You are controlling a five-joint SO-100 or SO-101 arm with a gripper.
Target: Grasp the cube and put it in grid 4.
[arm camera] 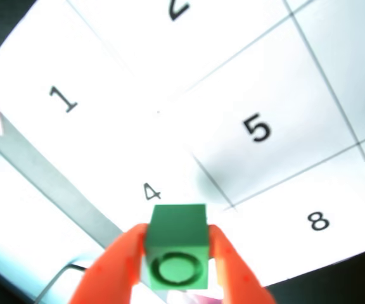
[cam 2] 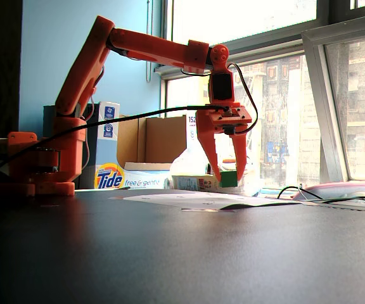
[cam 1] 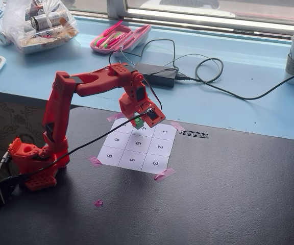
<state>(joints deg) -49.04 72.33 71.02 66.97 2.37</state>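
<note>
In a fixed view from above, the red tool [cam 1: 139, 121] clenches the cube [cam 1: 138, 122] over grid 4 [cam 1: 143, 128] of the taped paper sheet [cam 1: 137, 144] on the dark bench [cam 1: 223, 189]; a blue sill [cam 1: 239, 66] lies behind. In the low fixed view, the cube [cam 2: 228, 178] hangs just above the sheet [cam 2: 227, 201], windows [cam 2: 284, 95] beyond. The wrist view shows the cube [arm camera: 177, 246] between both fingers [arm camera: 116, 269], beside the printed 4 [arm camera: 151, 191].

A dark tabletop [cam 1: 228, 199] meets a pale blue ledge [cam 1: 249, 66] under a bright window [cam 2: 353, 107]; a blue wall [cam 2: 62, 38] stands behind.
</note>
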